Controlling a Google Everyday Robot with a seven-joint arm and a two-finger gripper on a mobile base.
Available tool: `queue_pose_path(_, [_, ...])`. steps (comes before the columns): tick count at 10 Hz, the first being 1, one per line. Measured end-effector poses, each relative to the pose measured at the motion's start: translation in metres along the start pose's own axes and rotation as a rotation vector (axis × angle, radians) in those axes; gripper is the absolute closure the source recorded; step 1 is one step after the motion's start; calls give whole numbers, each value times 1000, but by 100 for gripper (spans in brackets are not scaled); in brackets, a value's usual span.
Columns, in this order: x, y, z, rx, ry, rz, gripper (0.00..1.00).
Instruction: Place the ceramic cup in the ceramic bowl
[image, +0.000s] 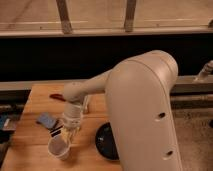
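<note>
One arm (145, 115) is in my view, and its large white housing fills the right half of the scene. The forearm reaches left and down over the wooden bench (35, 100).

1. Pincer position: I read the pincer (68, 136) as pointing downward at the front left of the bench, directly above and touching the ceramic cup (58, 148).
2. Pincer state: the pincer is clenched. Its tips meet the cup at the upper right part of the rim, so I log it as grasping the ceramic cup by that rim.
3. Cup position: the ceramic cup is at the front left of the bench, near the front edge. Its pale mouth is tipped toward the camera. I cannot tell whether its base rests on the wood or is clear of it.
4. Bowl position: the ceramic bowl (104, 142) sits on the bench to the right of the cup and apart from it. Only its left portion shows; the arm housing covers the remainder. The cup is outside the bowl.
5. Other items: a black-and-white striped block (56, 133) lies just behind the cup, beside the pincer. A blue object (46, 120) lies farther back and left. A small red object (56, 96) lies near the rear of the bench, next to the forearm.
</note>
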Motion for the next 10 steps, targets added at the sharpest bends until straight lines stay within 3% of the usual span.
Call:
queue_pose_path(3, [0,-4,-19,30,-26,-1,100])
queue_pose_path(5, [3,-26,-46,64,-63,36,100])
queue_pose_path(8, [18,-88,-99,115,-111,157,100])
queue_pose_path(10, [48,-128,-126,134,-138,265,100])
